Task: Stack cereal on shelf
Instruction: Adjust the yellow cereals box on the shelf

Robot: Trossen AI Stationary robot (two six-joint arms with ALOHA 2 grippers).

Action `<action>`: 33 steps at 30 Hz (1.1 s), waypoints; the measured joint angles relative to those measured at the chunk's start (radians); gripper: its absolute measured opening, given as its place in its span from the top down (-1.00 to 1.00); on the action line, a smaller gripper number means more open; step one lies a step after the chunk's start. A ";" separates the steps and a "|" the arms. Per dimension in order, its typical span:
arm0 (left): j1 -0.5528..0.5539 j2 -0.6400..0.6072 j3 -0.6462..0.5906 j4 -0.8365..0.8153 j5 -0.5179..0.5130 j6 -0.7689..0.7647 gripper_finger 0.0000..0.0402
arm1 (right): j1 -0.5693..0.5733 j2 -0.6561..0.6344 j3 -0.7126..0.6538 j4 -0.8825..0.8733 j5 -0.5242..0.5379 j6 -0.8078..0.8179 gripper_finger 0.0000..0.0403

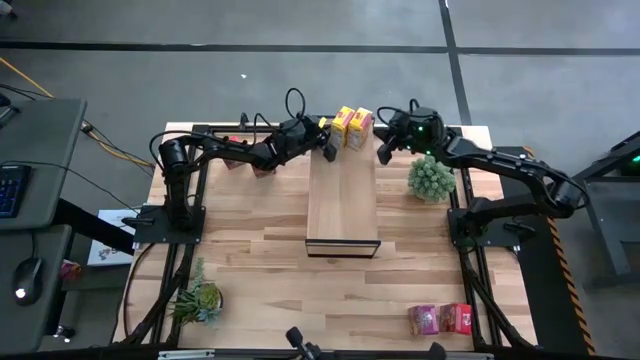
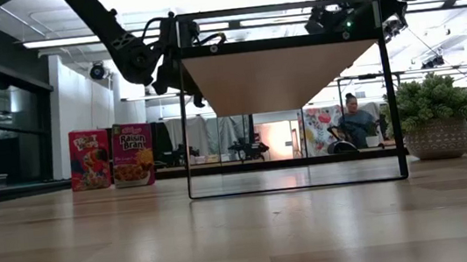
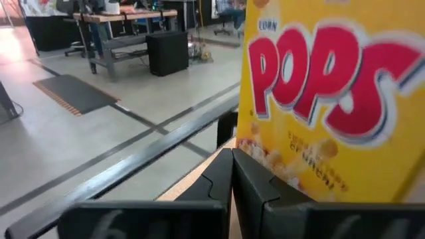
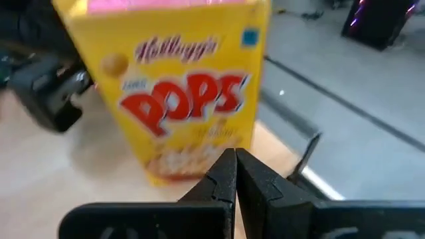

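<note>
Two yellow cereal boxes (image 1: pixel 343 126) (image 1: pixel 362 127) stand side by side on the far end of the light-wood shelf (image 1: pixel 341 205). My left gripper (image 1: pixel 329 151) is shut just left of and nearer than the left box, which fills the right part of the left wrist view (image 3: pixel 332 99). My right gripper (image 1: pixel 384 153) is shut a little right of and nearer than the right box (image 4: pixel 179 93). A red box (image 2: pixel 89 159) and a magenta box (image 2: pixel 133 154) stand on the tabletop left of the shelf. Another magenta box (image 1: pixel 424 320) and red box (image 1: pixel 458 318) lie near the table's near right corner. My left gripper has its shut fingertips (image 3: pixel 229 166) right at the lower left corner of the yellow box's front (image 3: pixel 265 156), coming level from the near left. I cannot tell whether they touch it. The box stands upright on the shelf.
A potted plant (image 1: pixel 431 178) stands right of the shelf below my right arm, and another (image 1: pixel 199 300) at the near left. The shelf's black frame (image 2: pixel 387 87) rises over the tabletop. A person (image 2: pixel 356 121) sits in the room behind.
</note>
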 joint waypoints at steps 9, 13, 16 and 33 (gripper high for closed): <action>0.002 -0.119 0.000 -0.192 0.047 0.084 1.00 | 0.000 0.000 0.000 0.073 -0.003 0.003 1.00; 0.001 -0.161 0.000 -0.297 0.150 0.105 1.00 | 0.000 0.000 0.000 0.086 -0.003 0.003 1.00; 0.000 -0.172 0.000 -0.336 0.194 0.105 1.00 | 0.000 0.001 0.000 0.095 0.003 0.003 1.00; -0.015 -0.172 0.000 -0.342 0.174 0.102 1.00 | 0.000 0.001 0.000 0.076 0.027 -0.004 1.00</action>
